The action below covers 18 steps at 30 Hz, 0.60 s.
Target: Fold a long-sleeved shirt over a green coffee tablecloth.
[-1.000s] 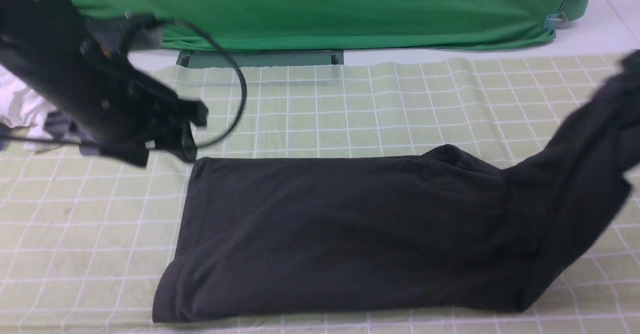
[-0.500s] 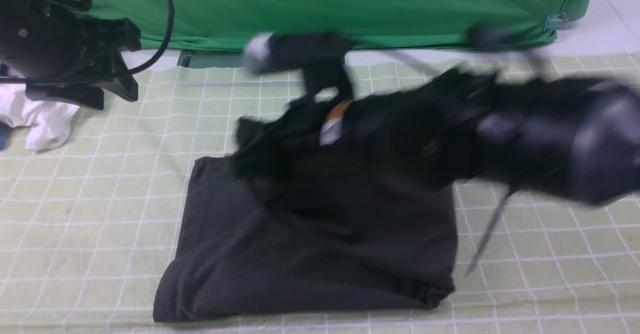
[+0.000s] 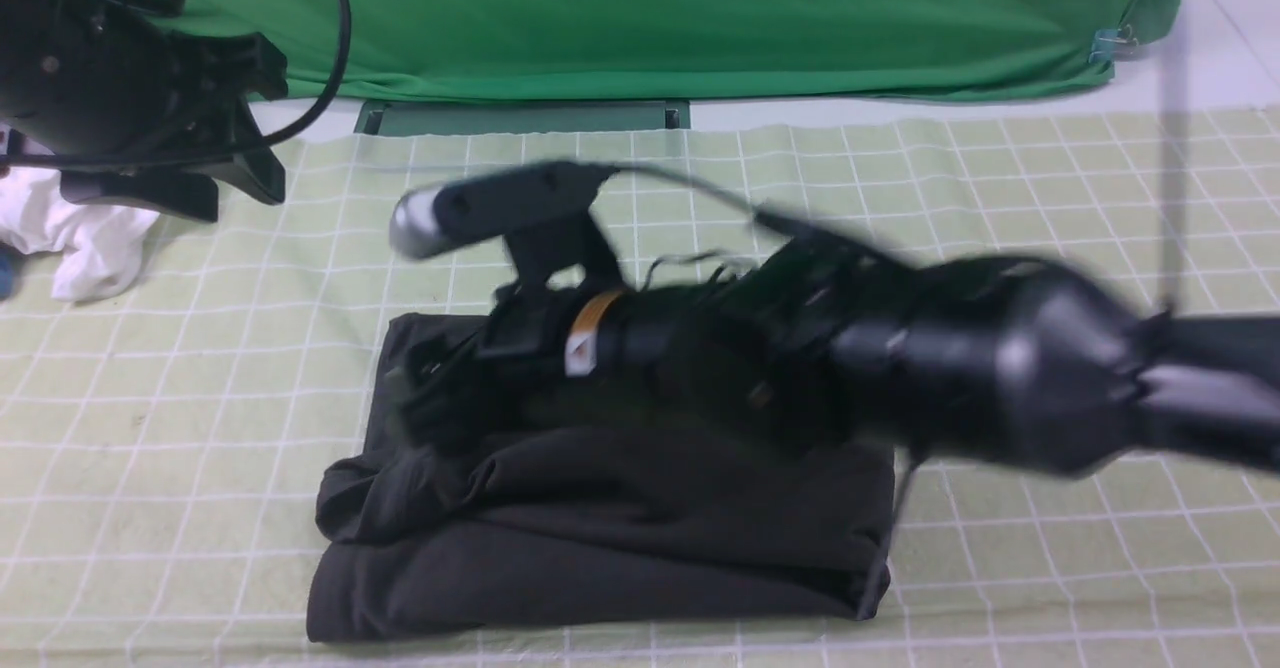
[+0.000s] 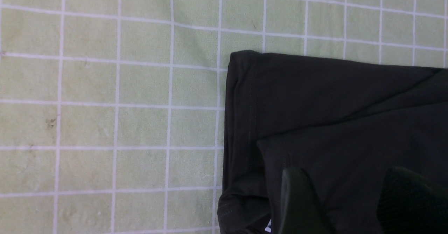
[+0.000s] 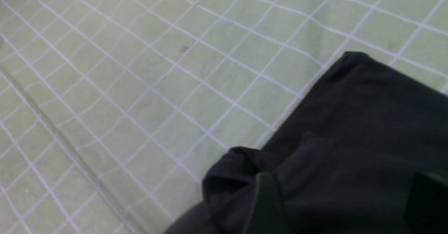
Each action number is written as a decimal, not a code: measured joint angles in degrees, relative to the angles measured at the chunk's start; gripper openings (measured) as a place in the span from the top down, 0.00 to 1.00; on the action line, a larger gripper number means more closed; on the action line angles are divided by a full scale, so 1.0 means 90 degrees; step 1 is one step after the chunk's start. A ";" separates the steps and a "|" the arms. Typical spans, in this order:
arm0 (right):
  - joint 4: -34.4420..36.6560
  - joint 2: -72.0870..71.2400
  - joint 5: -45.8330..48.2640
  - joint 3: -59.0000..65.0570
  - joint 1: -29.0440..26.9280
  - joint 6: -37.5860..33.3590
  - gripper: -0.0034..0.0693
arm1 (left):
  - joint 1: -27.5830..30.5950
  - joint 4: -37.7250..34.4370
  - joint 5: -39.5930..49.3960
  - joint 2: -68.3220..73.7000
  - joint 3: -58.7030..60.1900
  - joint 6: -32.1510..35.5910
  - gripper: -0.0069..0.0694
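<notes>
**Item 1, nearest: long-sleeved shirt** (image 3: 600, 548). Dark charcoal, lying on the near-centre of the cloth as a folded bundle of stacked layers. The top layer is bunched and rumpled at its left end. It stops short of the layer beneath, whose left hem shows past it.

**Item 2: right end effector** (image 5: 346, 206). It sits low over the shirt's left end, on the right arm (image 3: 1000, 368), which reaches across the bundle and is blurred in the front view. Fingers are set wide apart, with cloth seen below them and none pinched.

**Item 3: green coffee tablecloth** (image 3: 1050, 208). Pale green with a white grid, it covers the table and carries the shirt.

**Item 4: left end effector** (image 4: 353, 202). Raised at far left, clear of the shirt. Fingers are moderately apart and empty.

**Item 5, farthest:** white garment (image 3: 80, 238) at the left edge, with plain green fabric (image 3: 700, 18) behind.

**Hazards, as judged:**
- A right finger may catch the loose top layer on withdrawal and drag the fold open.
- The rumpled end may set into a crooked edge if not smoothed.
- The arms may crowd each other at the left side.
</notes>
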 joint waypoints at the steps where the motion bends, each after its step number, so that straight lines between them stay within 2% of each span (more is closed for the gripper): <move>1: 0.0000 -0.0212 0.0329 0.0000 -0.0126 -0.0177 0.40 | 0.0000 0.0000 0.0002 0.0000 0.0000 0.0000 0.49; 3: 0.0000 -0.0713 0.1117 0.0000 -0.0448 -0.0598 0.56 | 0.0000 0.0000 0.0002 0.0000 0.0000 0.0000 0.49; 4: 0.0000 -0.0833 0.1299 0.0000 -0.0527 -0.0693 0.60 | 0.0000 0.0000 0.0002 0.0000 0.0000 0.0000 0.49; 5: 0.0000 -0.1247 0.1930 0.0000 -0.0810 -0.1002 0.76 | 0.0000 0.0000 0.0002 0.0000 0.0000 0.0000 0.49; 7: -0.0021 -0.1900 0.2828 0.0000 -0.1281 -0.1327 0.89 | 0.0000 0.0006 0.0026 0.0000 0.0000 0.0023 0.49; 10: -0.0144 -0.2703 0.3749 0.0000 -0.1878 -0.1493 0.95 | 0.0000 -0.0023 0.0161 0.0000 0.0043 0.0226 0.49; 12: -0.0212 -0.2969 0.4041 0.0000 -0.2078 -0.1516 0.95 | 0.0000 -0.0047 0.0192 0.0000 0.0111 0.0266 0.49; 14: -0.0347 -0.3569 0.4794 -0.0005 -0.2545 -0.1519 0.96 | 0.0000 -0.0209 0.0149 0.0000 0.0471 0.0309 0.49; 18: -0.0530 -0.4176 0.5693 -0.0005 -0.2951 -0.1533 0.96 | -0.0145 -0.0644 -0.0639 0.0007 0.1463 0.0484 0.49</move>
